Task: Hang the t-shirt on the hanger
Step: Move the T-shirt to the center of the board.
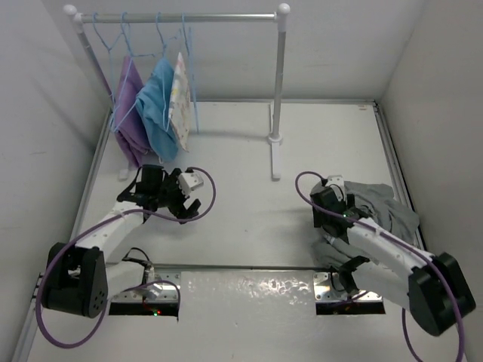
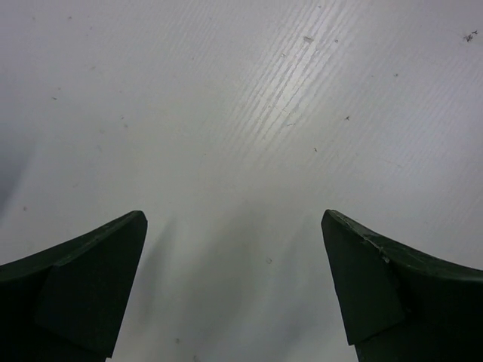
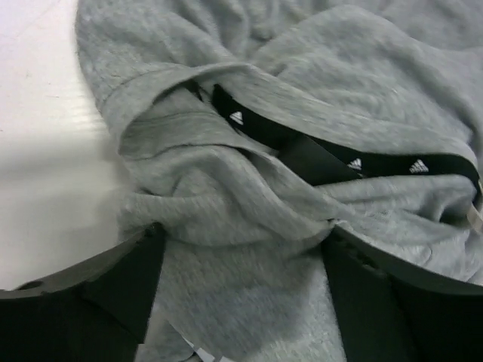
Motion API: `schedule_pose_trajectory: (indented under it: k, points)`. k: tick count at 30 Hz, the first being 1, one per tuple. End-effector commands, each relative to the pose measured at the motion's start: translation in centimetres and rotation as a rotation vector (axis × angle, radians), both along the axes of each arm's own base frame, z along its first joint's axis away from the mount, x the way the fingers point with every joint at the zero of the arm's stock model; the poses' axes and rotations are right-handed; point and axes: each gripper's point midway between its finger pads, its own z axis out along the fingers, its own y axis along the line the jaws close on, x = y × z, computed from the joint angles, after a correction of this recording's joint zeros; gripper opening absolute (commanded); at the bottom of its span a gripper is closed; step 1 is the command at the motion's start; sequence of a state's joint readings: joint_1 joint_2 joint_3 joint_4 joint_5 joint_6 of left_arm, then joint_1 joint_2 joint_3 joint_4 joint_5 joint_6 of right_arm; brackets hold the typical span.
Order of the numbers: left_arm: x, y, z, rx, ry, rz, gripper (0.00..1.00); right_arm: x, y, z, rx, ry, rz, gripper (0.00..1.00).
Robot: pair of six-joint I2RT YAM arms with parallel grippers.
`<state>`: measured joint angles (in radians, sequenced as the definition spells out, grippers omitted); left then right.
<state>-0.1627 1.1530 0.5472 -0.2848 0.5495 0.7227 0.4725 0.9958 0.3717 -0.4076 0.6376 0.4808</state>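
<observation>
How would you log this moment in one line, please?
left gripper: open, over table | right gripper: open, astride crumpled t-shirt | status: nothing held

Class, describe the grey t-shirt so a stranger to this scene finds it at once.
From the clothes rail at the back, come forward to the table's right side. The grey t-shirt lies crumpled there beneath the right end effector. The purple, blue and patterned garments all hang; it alone does not.

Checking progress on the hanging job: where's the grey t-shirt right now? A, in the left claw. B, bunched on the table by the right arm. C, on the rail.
B: the t-shirt lies crumpled on the table, the right claw open over its folds.
</observation>
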Motion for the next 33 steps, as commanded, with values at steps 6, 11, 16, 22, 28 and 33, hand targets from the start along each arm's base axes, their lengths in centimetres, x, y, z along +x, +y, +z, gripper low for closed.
schedule_pose_trajectory:
  k: [6, 11, 16, 22, 28, 33]
  points:
    - [0.4, -0.1, 3.4, 0.001, -0.053, -0.016, 0.98, 5.3, 9.7, 1.9, 0.128, 0.082, 0.404, 0.00]
    - [0.6, -0.7, 4.9, -0.022, -0.047, -0.040, 0.98, 0.8, 26.7, 7.9, 0.115, -0.058, 1.133, 0.00]
    - [0.3, -1.4, 5.8, -0.050, -0.040, -0.086, 0.98, -4.3, 36.7, 10.3, 0.095, -0.031, 1.437, 0.27]
    - [-0.9, -1.6, 5.2, -0.035, -0.024, -0.153, 0.98, -3.9, 35.8, 8.4, 0.078, 0.004, 1.322, 0.98]
    - [-5.1, -1.2, 3.3, 0.032, 0.040, -0.366, 0.72, -5.0, 33.9, 7.8, 0.282, -0.120, 1.228, 0.76]
    - [-7.8, 0.9, 1.1, 0.159, 0.083, -0.482, 0.61, -6.0, 32.6, 4.8, 0.312, -0.086, 1.208, 0.68]
